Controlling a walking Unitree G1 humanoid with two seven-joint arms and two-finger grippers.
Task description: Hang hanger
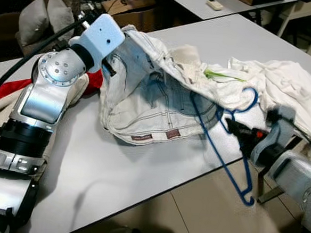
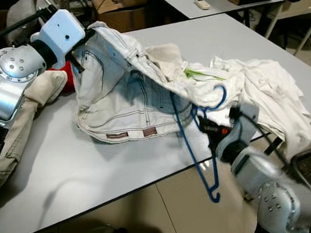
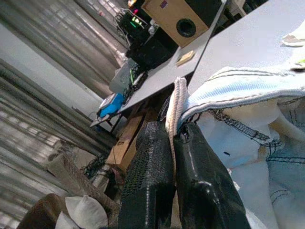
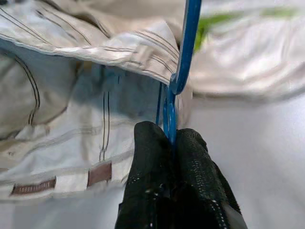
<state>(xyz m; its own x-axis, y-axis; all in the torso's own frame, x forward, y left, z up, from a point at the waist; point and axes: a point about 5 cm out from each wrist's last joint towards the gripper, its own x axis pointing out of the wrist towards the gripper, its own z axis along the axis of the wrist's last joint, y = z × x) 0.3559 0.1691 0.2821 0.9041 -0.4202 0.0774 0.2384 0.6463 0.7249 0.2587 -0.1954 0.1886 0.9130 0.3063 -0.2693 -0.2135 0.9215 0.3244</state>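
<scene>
A blue wire hanger (image 1: 222, 153) hangs over the table's front edge, its hook (image 1: 251, 99) near the white laundry. My right gripper (image 1: 230, 124) is shut on the blue hanger (image 4: 177, 95) just below the hook. One arm of the hanger reaches into the pale denim jeans (image 1: 151, 95). My left gripper (image 1: 108, 65) is shut on the jeans' waistband (image 3: 177, 107) and holds it lifted above the table, so the garment gapes toward the hanger.
White clothes (image 1: 286, 83) with a green mark are heaped on the grey table (image 1: 114, 167) at the right. Red cloth (image 1: 8, 90) and beige cloth lie at the left. A second table (image 1: 206, 5) with a remote stands behind. Tiled floor lies below the front edge.
</scene>
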